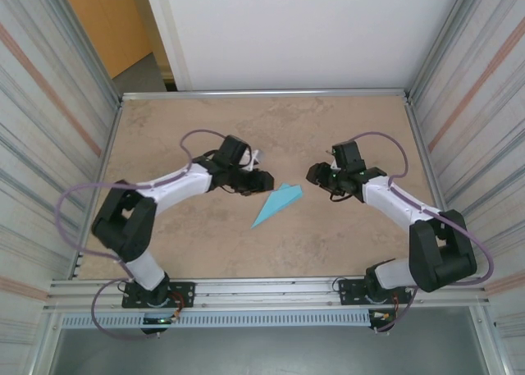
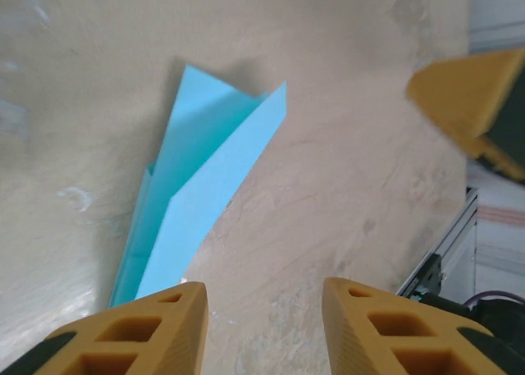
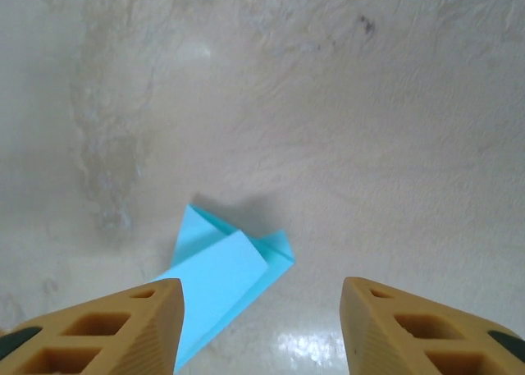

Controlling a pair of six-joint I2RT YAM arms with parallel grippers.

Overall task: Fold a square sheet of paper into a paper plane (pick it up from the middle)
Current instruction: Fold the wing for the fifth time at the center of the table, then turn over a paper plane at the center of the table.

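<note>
The paper plane (image 1: 277, 204) lies flat on the desk (image 1: 205, 248), near the middle and slightly toward the arm bases. It is thin light-blue paper, plain and unmarked, folded into a narrow pointed dart. From the top camera we note its sharp tip pointing toward the near left and its wider tail toward the far right.

In the left wrist view the plane (image 2: 209, 194) shows overlapping folded layers with crisp straight edges. One upper flap lies over a slightly darker layer beneath, and a notch is visible at the wide end. In the right wrist view the plane (image 3: 217, 285) shows the same layered tail with a small raised fold casting a soft shadow.

The left pincer (image 1: 261, 179) sits just beside the plane on its far-left side, not touching it. Its fingers (image 2: 139, 334) are mustard-yellow, wedge-shaped, with hollow cells and a ribbed surface. We find the left pincer (image 2: 264, 289) spread, with bare desk between the tips.

The right pincer (image 1: 316, 175) stands near the tail on the far-right side, apart from the paper. Its fingers (image 3: 107, 326) are of the same yellow ribbed material. The right pincer (image 3: 262, 286) is likewise spread and grips nothing.

The desk surface is beige with marble-like veining and a faint sheen. Purple cables (image 1: 70, 203) loop from both arms. A metal rail (image 1: 271, 291) runs along the near edge.
</note>
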